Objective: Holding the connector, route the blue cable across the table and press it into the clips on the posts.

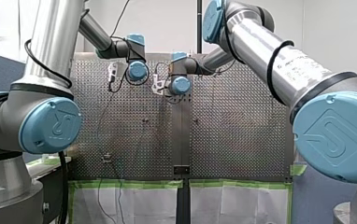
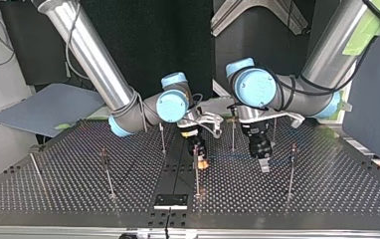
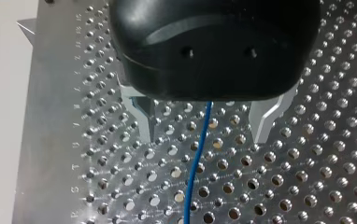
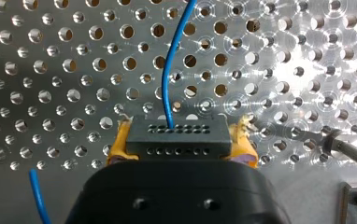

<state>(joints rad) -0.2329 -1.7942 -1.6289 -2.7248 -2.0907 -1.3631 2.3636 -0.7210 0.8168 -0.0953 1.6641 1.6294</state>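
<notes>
At the top view's centre, over the surface (image 2: 78, 169): spanning the blue cable (image 2: 230, 157) between both hands.
Pinching the connector (image 4: 176, 141) in my right hand (image 4: 181, 135); straddling the cable with my left hand (image 3: 204, 139), fingers (image 3: 144, 119) spread.

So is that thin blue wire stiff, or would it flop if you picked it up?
Probably floppy: the blue cable is very thin and curves away from the connector clamped in my right gripper. Likely light too. It looks apt to slide, running loose between the open fingers of my left gripper.
</notes>
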